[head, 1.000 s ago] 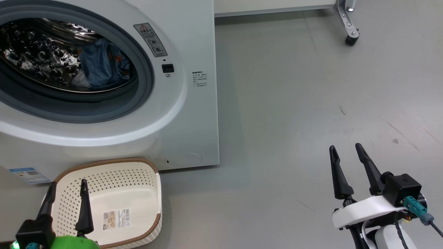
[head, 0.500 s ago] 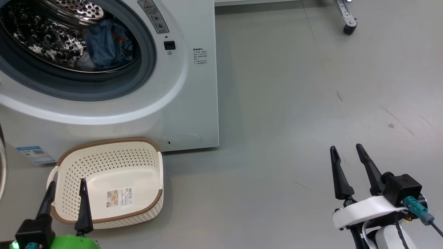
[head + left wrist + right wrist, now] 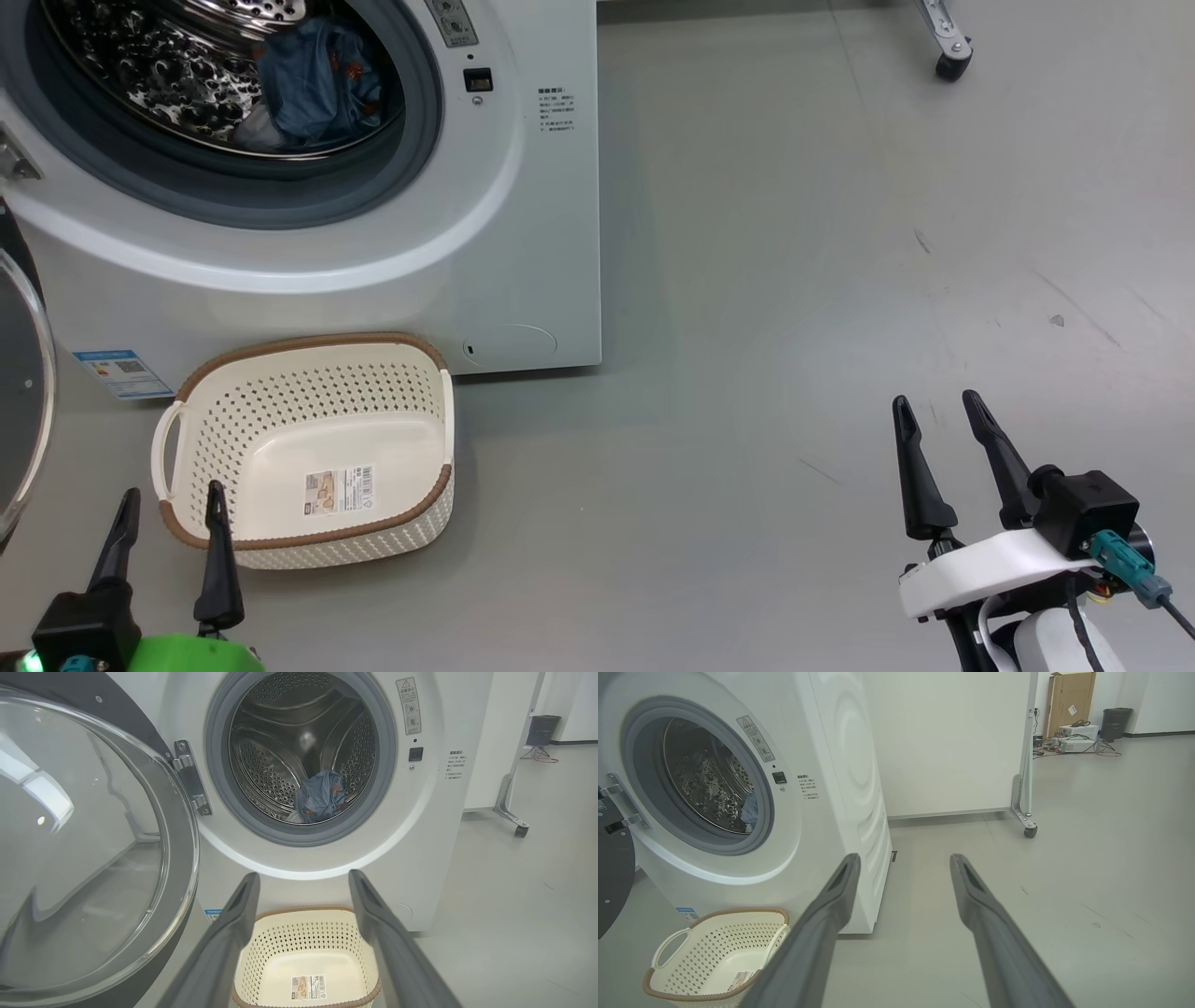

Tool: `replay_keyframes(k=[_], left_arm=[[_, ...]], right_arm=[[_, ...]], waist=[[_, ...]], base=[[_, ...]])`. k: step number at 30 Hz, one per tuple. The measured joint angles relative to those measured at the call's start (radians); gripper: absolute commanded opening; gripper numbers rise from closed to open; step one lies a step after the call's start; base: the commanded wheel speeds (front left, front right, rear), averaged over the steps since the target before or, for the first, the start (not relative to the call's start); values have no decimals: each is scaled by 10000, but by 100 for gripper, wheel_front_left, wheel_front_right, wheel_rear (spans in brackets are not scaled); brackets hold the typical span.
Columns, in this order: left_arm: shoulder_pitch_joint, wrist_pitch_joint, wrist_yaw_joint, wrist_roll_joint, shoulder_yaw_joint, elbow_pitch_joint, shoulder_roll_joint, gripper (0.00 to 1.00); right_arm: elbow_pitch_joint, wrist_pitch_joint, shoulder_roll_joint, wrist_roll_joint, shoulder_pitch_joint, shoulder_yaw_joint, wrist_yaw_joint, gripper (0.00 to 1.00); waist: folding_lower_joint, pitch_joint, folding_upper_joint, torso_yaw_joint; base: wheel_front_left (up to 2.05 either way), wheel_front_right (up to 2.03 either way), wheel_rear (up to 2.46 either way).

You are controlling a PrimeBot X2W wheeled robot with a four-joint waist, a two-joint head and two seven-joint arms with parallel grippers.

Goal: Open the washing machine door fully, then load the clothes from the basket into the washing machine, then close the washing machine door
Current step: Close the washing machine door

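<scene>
Since the earlier frame the head camera has shifted: the washing machine (image 3: 532, 233) now sits higher in the picture, and the washing machine door (image 3: 19, 392) shows at the left edge, swung open. The clothes (image 3: 317, 79) lie in the drum, upper left. The basket (image 3: 373, 549) stands on the floor, lower left, near the left gripper (image 3: 174, 490). This one and the right gripper (image 3: 934, 399), lower right, have their 2 fingers apart, holding nothing.

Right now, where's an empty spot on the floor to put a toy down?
The wide grey floor right of the washer, from the basket across to the right gripper and up to the caster, is bare. It's crowded in front of the washer: the basket sits there, with the open door beside it.
</scene>
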Motion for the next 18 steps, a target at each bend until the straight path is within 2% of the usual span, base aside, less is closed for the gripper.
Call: replay_keyframes(k=[18], left_arm=[[2, 0, 0, 15, 65, -67, -15, 100]], right_arm=[[33, 0, -6, 0, 190, 31, 0, 100]], waist=[[0, -29, 0, 142]], base=[[-50, 50, 0]])
